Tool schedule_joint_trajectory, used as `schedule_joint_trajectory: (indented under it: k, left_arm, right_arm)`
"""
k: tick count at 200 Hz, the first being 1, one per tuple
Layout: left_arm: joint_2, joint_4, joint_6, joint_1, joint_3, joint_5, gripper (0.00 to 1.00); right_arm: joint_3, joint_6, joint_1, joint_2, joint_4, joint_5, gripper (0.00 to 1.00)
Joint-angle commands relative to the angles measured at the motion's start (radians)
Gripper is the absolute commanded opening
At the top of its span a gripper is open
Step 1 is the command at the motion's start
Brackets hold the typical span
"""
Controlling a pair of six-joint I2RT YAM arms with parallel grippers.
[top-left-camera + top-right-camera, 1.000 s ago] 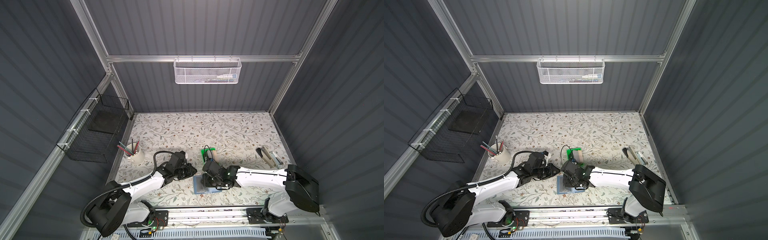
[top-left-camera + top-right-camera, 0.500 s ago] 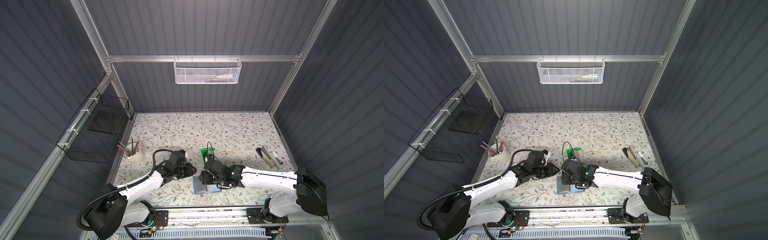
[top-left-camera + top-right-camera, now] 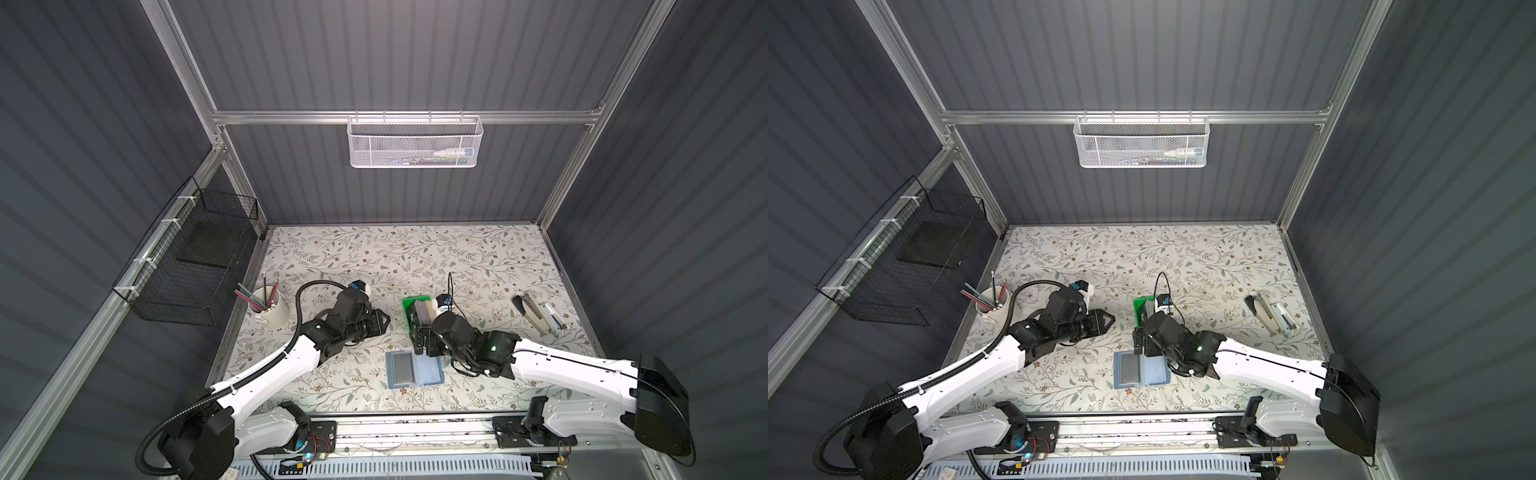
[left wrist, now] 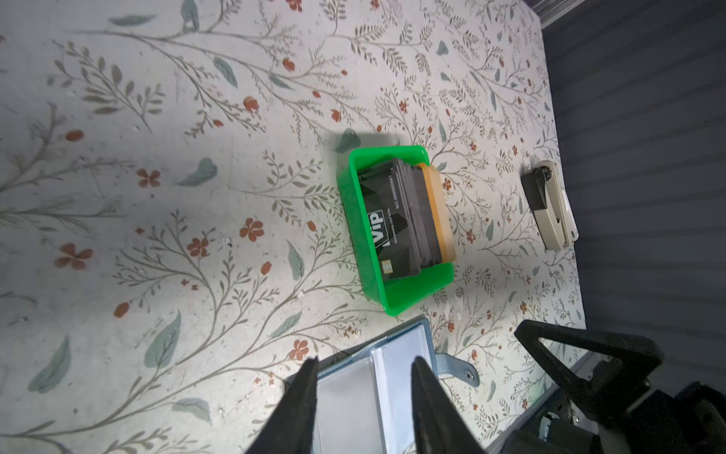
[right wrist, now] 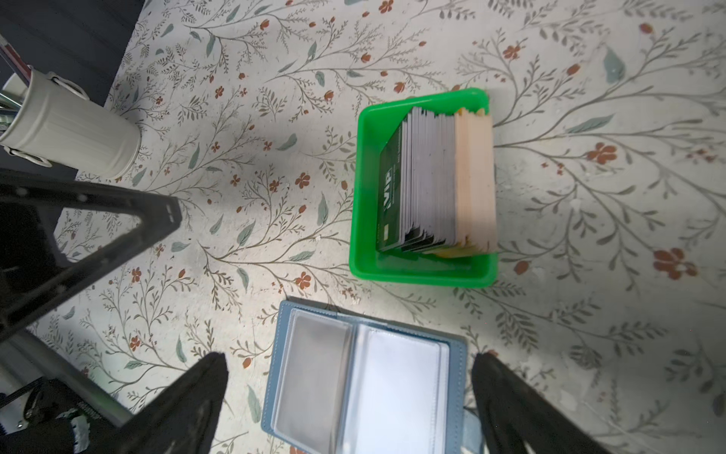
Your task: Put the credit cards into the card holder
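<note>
The blue card holder [image 3: 432,370] [image 3: 1158,370] lies open near the table's front edge, its clear sleeves facing up. In both top views a grey rectangle fills its left page [image 3: 402,368]. The credit cards [image 4: 404,220] [image 5: 428,181] stand on edge as a stack in the green tray [image 4: 353,220] just behind it, a dark card with white marks in front. My right gripper [image 3: 419,347] [image 5: 349,355] hangs wide open over the holder's [image 5: 365,381] far edge, holding nothing. My left gripper [image 3: 384,322] [image 4: 365,359] is partly open and empty, left of the tray.
A white cup of pencils [image 3: 269,309] stands at the left edge and a stapler [image 3: 538,313] lies at the right. A black wire basket [image 3: 195,266] hangs on the left wall and a white mesh basket [image 3: 415,141] on the back rail.
My right gripper has opened wide and drawn back from over the card holder toward the tray. My left gripper's jaws have parted somewhat; that arm has also moved back, away from the table's front edge.
</note>
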Motion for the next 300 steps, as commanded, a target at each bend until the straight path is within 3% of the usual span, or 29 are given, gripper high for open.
schedule_joint_trajectory:
  k: [1,22,80,118,147,185,254,300]
  left_arm:
    - [0.005,-0.035,-0.008,0.004,0.023,-0.056,0.44]
    - [0.013,-0.024,-0.030,0.003,0.022,-0.061,0.44]
    - [0.070,-0.026,-0.005,0.005,0.089,-0.045,0.42]
    - [0.193,-0.116,0.092,0.011,0.243,-0.081,0.38]
    - [0.326,-0.155,0.170,0.028,0.368,-0.004,0.38]
    - [0.408,-0.072,0.170,0.089,0.378,0.175,0.40]
    - [0.569,-0.024,0.228,0.138,0.488,0.308,0.40]
    - [0.624,-0.029,0.274,0.141,0.500,0.315,0.37]
  right_arm:
    - [-0.030,-0.078,-0.048,-0.044,0.008,-0.037,0.99]
    - [-0.049,-0.111,-0.107,-0.068,0.027,-0.133,0.97]
    - [-0.062,-0.152,-0.179,-0.075,0.004,-0.183,0.96]
    - [-0.041,-0.137,-0.194,-0.065,0.019,-0.195,0.97]
    - [-0.028,-0.120,-0.206,-0.047,0.028,-0.180,0.97]
    - [-0.005,-0.083,-0.223,-0.015,0.027,-0.187,0.96]
    - [0.055,-0.062,-0.250,0.090,0.021,-0.179,0.96]
    - [0.113,-0.098,-0.259,0.159,0.001,-0.200,0.96]
